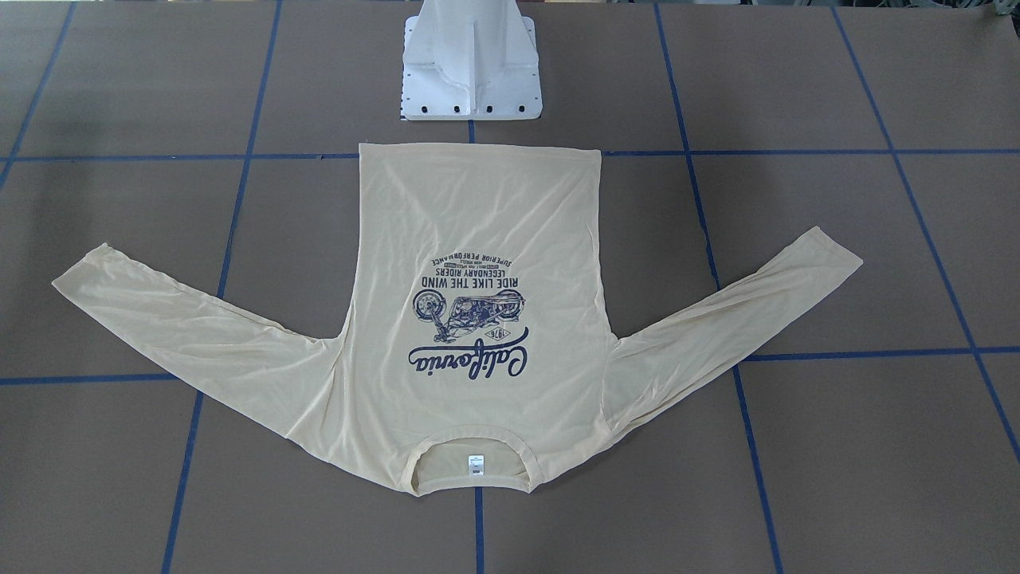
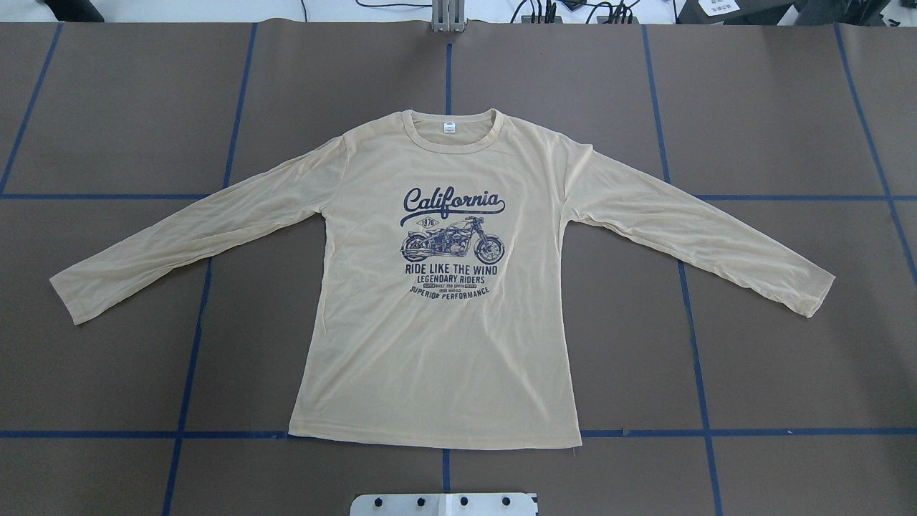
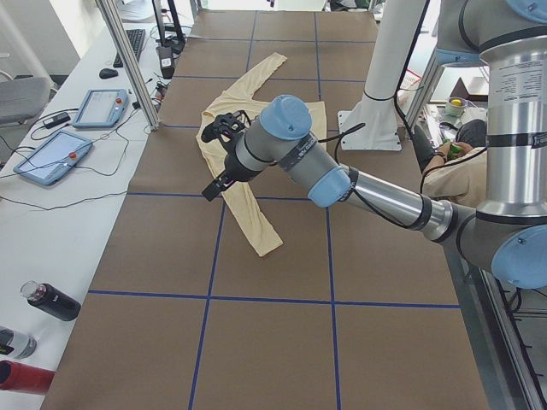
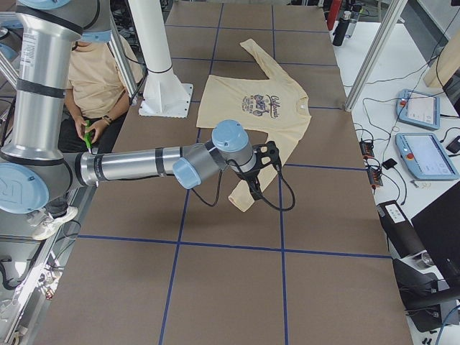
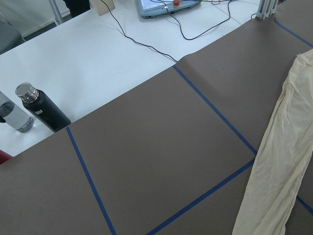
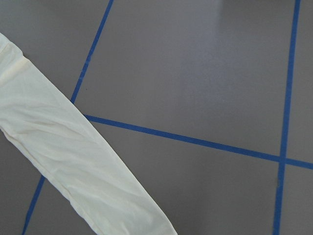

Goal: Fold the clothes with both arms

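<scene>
The pale yellow long-sleeved T-shirt lies flat and print-up on the brown table, sleeves spread to both sides, neck tag at the far edge; it also shows in the front view. My left gripper hangs above the left sleeve; that sleeve shows in the left wrist view. My right gripper hangs above the right sleeve, which shows in the right wrist view. Both grippers show only in the side views, so I cannot tell whether they are open or shut.
Blue tape lines grid the table. The white pedestal stands just in front of the shirt's hem. Bottles and control tablets lie on the white bench past the far edge. A seated person is beside the robot.
</scene>
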Action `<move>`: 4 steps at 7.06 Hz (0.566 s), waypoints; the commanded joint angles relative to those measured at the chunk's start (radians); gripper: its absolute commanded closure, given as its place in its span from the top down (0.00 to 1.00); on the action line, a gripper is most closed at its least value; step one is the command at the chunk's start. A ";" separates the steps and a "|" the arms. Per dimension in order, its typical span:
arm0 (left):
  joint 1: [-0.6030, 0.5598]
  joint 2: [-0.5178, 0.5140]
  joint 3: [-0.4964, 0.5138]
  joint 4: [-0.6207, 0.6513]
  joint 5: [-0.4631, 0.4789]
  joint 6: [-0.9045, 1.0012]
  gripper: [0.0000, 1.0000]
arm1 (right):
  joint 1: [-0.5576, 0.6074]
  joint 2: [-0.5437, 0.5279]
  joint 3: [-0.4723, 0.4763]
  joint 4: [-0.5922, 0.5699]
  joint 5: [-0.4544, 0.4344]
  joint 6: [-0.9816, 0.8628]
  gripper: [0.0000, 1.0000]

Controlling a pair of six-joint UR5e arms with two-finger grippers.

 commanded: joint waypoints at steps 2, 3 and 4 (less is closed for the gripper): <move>0.037 0.012 0.003 -0.007 -0.001 -0.002 1.00 | -0.305 -0.006 -0.212 0.421 -0.273 0.337 1.00; 0.047 0.027 0.004 -0.009 -0.004 0.000 1.00 | -0.333 0.005 -0.327 0.535 -0.304 0.357 1.00; 0.057 0.029 0.006 -0.009 -0.004 0.000 1.00 | -0.352 0.004 -0.346 0.562 -0.344 0.369 0.99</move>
